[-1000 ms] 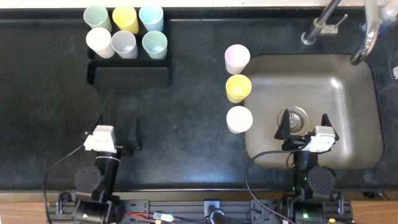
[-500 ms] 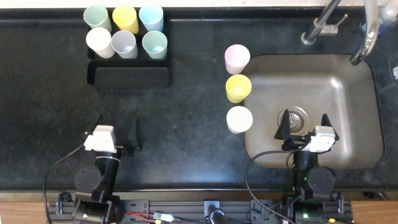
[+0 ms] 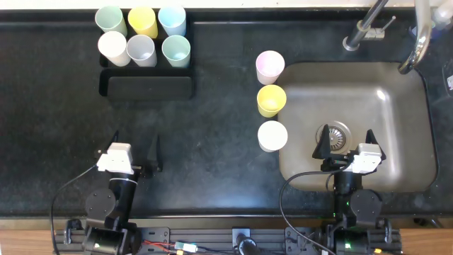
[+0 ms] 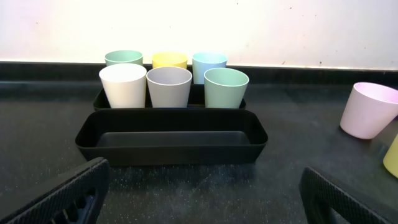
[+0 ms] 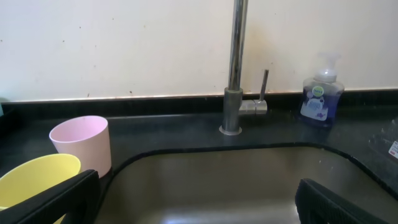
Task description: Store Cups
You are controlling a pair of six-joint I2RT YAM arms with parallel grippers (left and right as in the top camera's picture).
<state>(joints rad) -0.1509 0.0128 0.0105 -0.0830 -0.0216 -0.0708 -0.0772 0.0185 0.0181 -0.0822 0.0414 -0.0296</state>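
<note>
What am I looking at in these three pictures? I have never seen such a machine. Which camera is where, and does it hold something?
These are two small robot arms at a kitchen counter. One picture looks down from above. The other two come from a camera on each arm's wrist. The left gripper and the right gripper are both open and hold nothing. The six cups stand in a black tray. A second black tray in front of it is empty. A pink cup, a yellow cup and a white cup stand beside the sink.
</note>
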